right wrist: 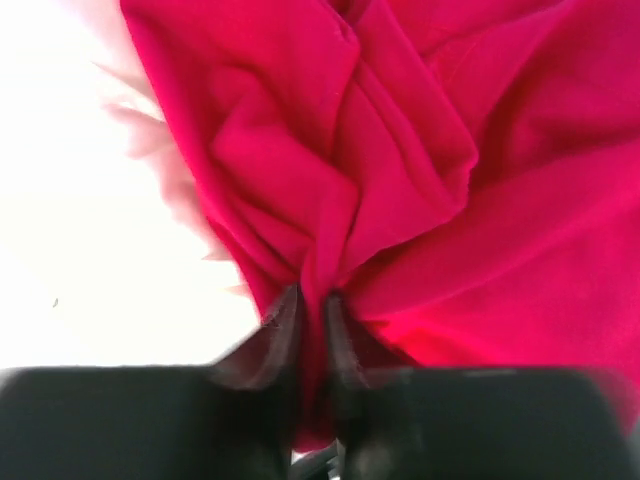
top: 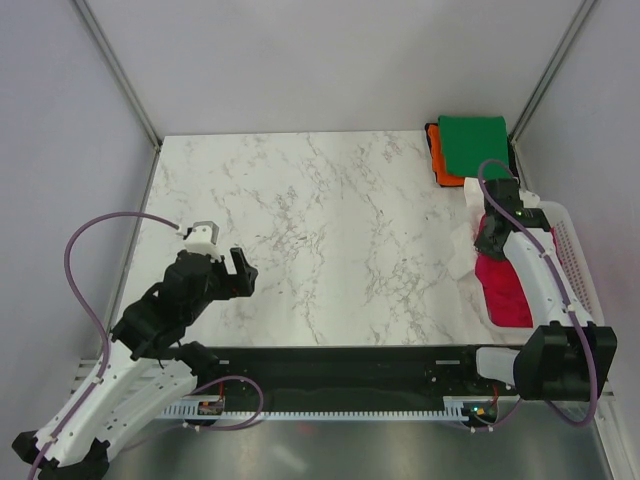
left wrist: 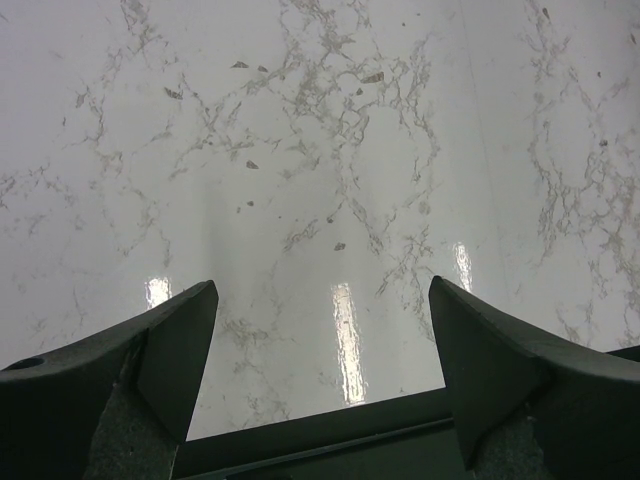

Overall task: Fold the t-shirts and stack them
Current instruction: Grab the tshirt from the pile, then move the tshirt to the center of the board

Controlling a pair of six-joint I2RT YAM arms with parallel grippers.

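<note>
A crumpled crimson-red t-shirt point(top: 503, 288) lies in the white slotted basket point(top: 582, 262) at the right edge. My right gripper point(top: 489, 241) is down at its far end, shut on a pinched fold of the red t-shirt point(right wrist: 330, 190), with the jaws close together in the right wrist view point(right wrist: 312, 305). White cloth point(top: 463, 245) shows at the basket's left side. A folded green t-shirt point(top: 473, 143) lies on a folded orange one point(top: 442, 163) at the far right corner. My left gripper point(top: 220, 248) is open and empty above bare marble point(left wrist: 320, 290).
The marble table top point(top: 320, 230) spreads between the arms. Grey walls close in on the left, back and right. A black rail point(top: 340, 358) runs along the near edge. The basket sits by the right wall.
</note>
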